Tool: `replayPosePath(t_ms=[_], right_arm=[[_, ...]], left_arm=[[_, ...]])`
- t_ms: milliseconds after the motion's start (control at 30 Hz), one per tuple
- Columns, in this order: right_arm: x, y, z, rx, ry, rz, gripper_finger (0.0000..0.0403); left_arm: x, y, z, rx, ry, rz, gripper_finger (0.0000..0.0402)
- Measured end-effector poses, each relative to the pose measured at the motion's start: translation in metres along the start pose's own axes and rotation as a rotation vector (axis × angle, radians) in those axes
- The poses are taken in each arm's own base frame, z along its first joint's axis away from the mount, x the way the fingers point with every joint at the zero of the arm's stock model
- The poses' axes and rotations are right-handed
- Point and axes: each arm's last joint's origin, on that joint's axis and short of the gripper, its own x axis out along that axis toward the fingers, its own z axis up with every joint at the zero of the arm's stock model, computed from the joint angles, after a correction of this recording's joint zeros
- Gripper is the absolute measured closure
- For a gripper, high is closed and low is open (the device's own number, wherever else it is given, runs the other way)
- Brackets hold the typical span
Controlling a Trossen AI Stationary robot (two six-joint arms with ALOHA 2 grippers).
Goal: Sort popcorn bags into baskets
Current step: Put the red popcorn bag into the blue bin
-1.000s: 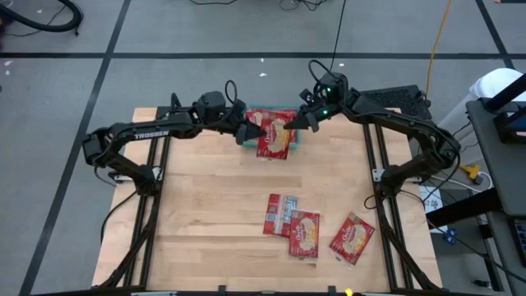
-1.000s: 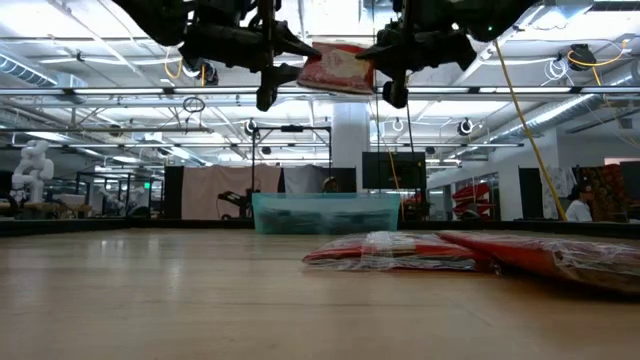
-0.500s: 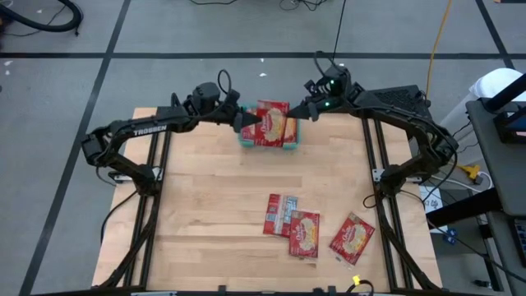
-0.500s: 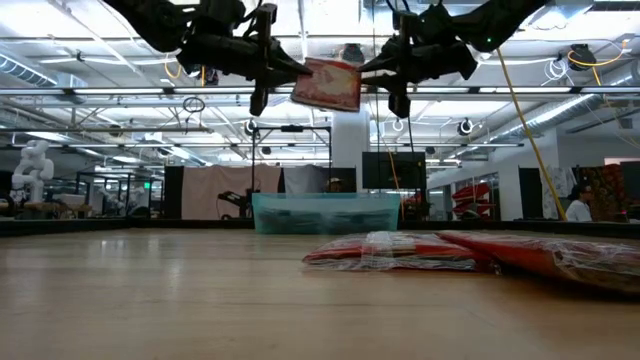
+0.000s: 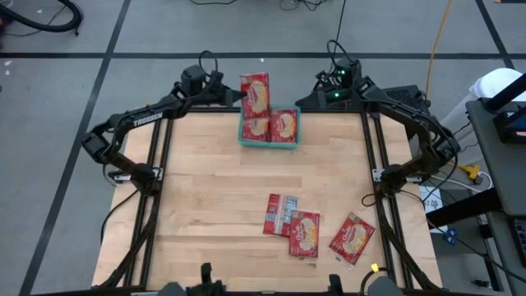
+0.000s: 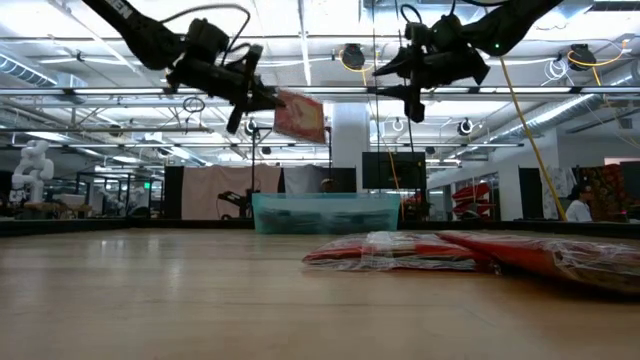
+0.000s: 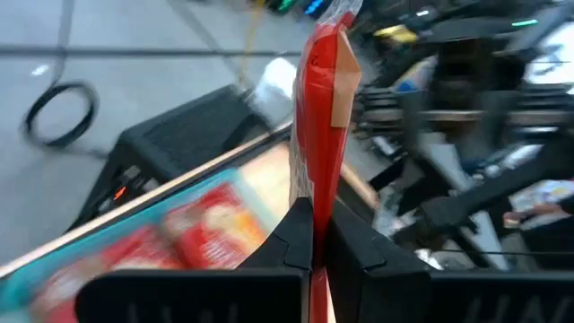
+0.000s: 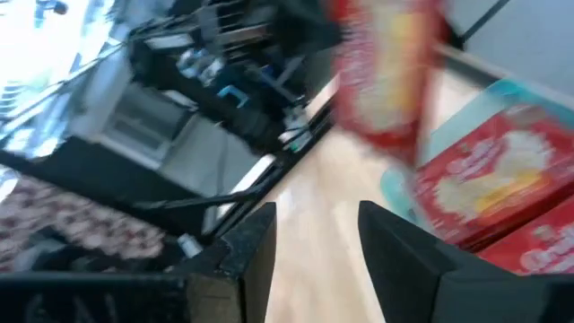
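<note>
High view: a bag (image 5: 255,94) is held above the tray (image 5: 269,142).
It is pinched by the left gripper (image 5: 239,95); the right gripper (image 5: 308,100), beside the tray, has its fingers apart.

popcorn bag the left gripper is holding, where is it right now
In the high view the held popcorn bag hangs in the left gripper over the far-left edge of the teal basket, with the open right gripper backed off on the basket's other side.

- The table (image 5: 205,189) is topped with pale wood planks, smooth and matt;
- the popcorn bags (image 5: 304,233) are wrapped in glossy, crinkled plastic film;
- the basket (image 6: 325,212) is moulded in translucent teal plastic;
- the right gripper (image 8: 314,247) fingers are finished in matt black.
</note>
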Motion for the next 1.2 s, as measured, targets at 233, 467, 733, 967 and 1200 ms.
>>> replayPosePath(t_ms=[233,467,733,967,1200], right_arm=[[-0.009,0.012,-0.003,-0.012,0.036,0.058,0.0254],[-0.014,0.017,-0.008,0.002,0.057,0.044,0.0256],[-0.010,0.017,-0.009,0.054,0.030,-0.032,0.0257],[-0.001,0.020,-0.011,0.053,0.009,-0.092,0.0257],[0.007,0.025,-0.014,0.062,-0.004,-0.125,0.0257]], left_arm=[[0.019,0.037,-0.015,-0.109,0.093,0.026,0.0383],[0.037,0.049,-0.028,-0.105,0.126,0.003,0.0391],[0.040,0.070,-0.047,-0.151,0.265,0.034,0.0378],[0.038,0.073,-0.053,-0.099,0.309,0.078,0.0385],[0.040,0.074,-0.057,-0.066,0.292,0.226,0.0330]])
